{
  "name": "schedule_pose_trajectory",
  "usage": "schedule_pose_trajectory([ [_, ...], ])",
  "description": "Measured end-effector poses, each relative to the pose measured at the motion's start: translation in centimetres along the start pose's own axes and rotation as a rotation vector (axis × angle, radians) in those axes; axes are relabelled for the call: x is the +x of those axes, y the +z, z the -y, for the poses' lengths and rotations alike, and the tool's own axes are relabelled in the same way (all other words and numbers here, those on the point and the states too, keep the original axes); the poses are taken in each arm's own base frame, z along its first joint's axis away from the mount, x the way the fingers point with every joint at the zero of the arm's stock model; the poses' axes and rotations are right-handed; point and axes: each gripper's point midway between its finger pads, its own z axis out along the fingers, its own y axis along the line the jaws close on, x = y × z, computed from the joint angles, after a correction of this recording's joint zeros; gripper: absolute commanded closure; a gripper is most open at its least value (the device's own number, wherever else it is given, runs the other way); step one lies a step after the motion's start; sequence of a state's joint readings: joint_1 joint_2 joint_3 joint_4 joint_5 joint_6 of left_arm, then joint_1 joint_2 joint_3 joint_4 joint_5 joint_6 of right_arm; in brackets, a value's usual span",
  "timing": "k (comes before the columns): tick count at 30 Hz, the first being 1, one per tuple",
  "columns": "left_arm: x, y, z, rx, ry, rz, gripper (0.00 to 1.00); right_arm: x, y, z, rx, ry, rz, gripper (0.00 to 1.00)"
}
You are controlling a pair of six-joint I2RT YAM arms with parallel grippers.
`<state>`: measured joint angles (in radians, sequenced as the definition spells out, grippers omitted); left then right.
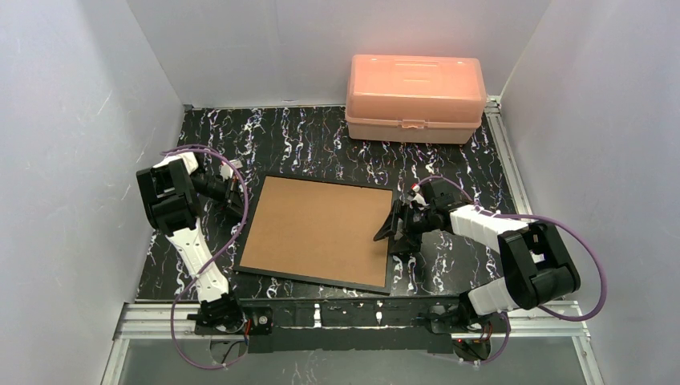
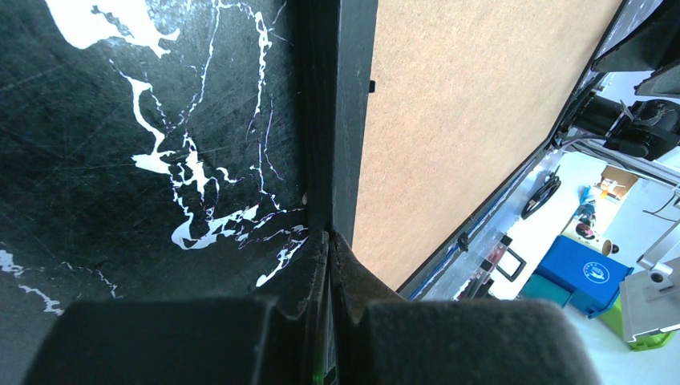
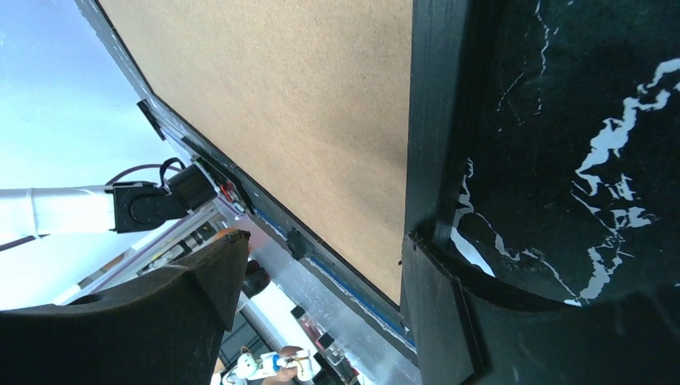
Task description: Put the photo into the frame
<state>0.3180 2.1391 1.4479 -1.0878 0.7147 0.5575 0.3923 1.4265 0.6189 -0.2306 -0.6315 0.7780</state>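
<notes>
I work over a black marbled table (image 1: 321, 136) boxed in by plain white walls, with a pink box (image 1: 415, 96) at the back. On the left, my left claw (image 2: 329, 241) is pinched fully closed on nothing, its tips at the frame's left rim; whether they touch it I cannot tell. The frame (image 1: 317, 228) lies flat in the middle, brown back up, glass down. On the right, my right claw (image 1: 390, 233) stands wide open astride the right rim, one finger above the brown back, the other over the table, gripping nothing. The photo shows in no view. It may already sit under the back, which looks seated; if so, only securing it is left.
</notes>
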Motion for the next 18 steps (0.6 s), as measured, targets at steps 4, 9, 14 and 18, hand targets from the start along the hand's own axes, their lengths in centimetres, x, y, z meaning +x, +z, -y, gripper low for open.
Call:
schedule_pose_trajectory([
  [4,0.0,0.0,0.01,0.0,0.0,0.0,1.0,-0.11,0.13,-0.05,-0.007,0.004,0.006,0.22],
  [9,0.0,0.0,0.01,0.0,0.0,0.0,1.0,-0.16,0.37,-0.26,-0.022,0.008,0.013,0.23],
  [14,0.0,0.0,0.01,0.0,0.0,0.0,1.0,-0.2,0.72,-0.39,-0.024,-0.004,0.016,0.23],
  [18,0.0,0.0,0.01,0.0,0.0,0.0,1.0,-0.15,0.91,-0.4,-0.023,-0.011,0.015,0.23],
])
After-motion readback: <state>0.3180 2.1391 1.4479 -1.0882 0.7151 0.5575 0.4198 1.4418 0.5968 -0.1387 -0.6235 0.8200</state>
